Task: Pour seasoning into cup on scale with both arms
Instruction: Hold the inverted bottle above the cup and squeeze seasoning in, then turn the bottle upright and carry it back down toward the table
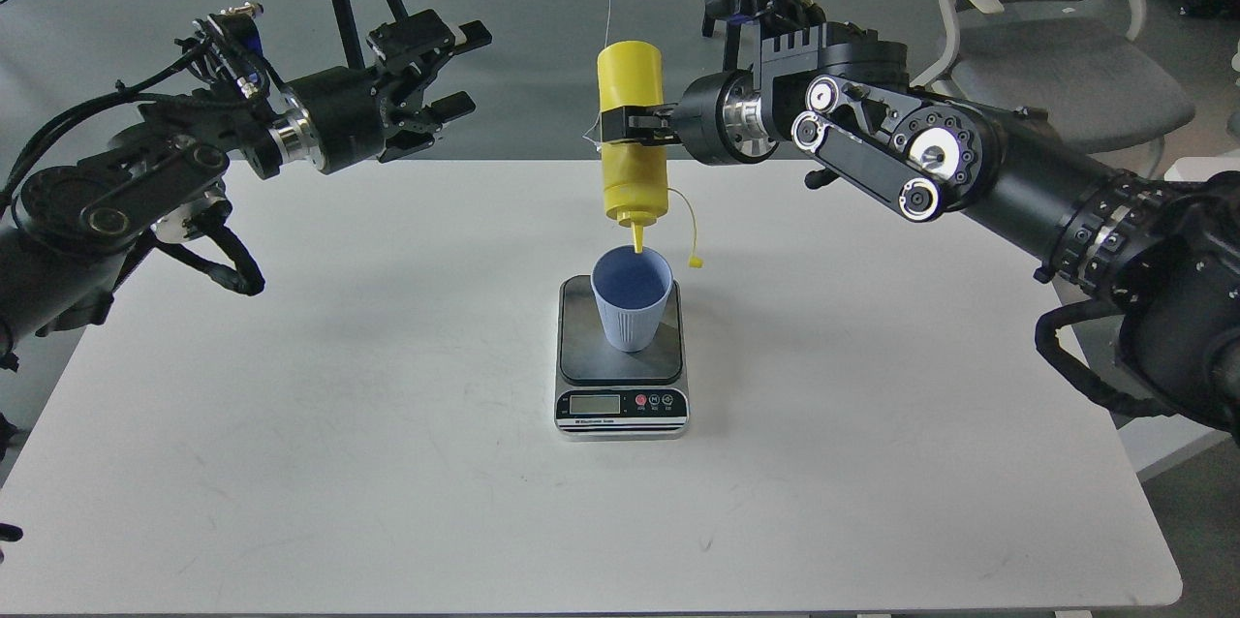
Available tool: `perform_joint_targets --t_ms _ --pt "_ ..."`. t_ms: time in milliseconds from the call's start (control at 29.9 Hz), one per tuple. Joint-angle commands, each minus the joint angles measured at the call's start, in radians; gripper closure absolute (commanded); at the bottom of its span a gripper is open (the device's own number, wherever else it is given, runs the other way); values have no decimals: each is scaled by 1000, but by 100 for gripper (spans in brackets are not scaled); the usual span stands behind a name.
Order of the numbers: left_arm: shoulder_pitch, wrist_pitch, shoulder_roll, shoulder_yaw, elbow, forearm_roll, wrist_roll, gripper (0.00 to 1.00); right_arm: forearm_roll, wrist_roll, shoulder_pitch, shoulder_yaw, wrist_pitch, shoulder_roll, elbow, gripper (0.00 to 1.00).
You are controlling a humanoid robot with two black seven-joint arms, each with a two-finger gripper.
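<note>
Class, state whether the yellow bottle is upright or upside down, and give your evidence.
Upside down: the yellow bottle hangs in the right claw, nozzle pointing down above the blue cup.

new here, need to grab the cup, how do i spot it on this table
Find the white table; near its middle sits a kitchen scale with a small display. The light-blue ribbed cup stands on its dark platform, right below the upside-down yellow squeeze bottle. It is the only blue thing there.
</note>
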Motion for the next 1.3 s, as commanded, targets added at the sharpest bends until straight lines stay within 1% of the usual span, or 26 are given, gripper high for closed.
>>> perform_joint_targets --t_ms 0,167,368,535,702,802,1036,1103,1137,1170,1237,1270 --pt "0 0 0 1 0 0 0 1 25 -1 1 78 0 -36 3 85" --pt "6 0 1 2 0 0 0 1 221 -8 1 114 0 -154 45 85" --pt "8 0 1 2 0 0 0 1 446 -14 -25 164 0 -352 121 85" --pt "14 0 0 13 0 2 0 1 756 -14 -117 186 0 -536 186 86" --pt "14 0 1 13 -18 6 0 1 974 -2 -257 222 0 -708 333 86" --pt "14 0 1 13 -35 6 0 1 1063 9 -367 294 0 -757 393 86" --pt "14 0 -3 13 -35 8 0 1 1240 19 -629 489 0 -756 451 86" --pt "15 0 0 21 -35 9 0 1 1273 39 -692 515 0 -748 454 86" --pt "15 0 1 27 -35 9 0 1 1283 61 -721 523 0 -747 453 86" --pt "17 0 1 30 -35 8 0 1 1290 87 -746 523 0 -744 453 86" --pt "18 0 1 36 -35 9 0 1 1312 152 -803 522 0 -719 451 86" --pt "18 0 0 41 -35 9 0 1 1319 169 -829 522 0 -704 451 86"
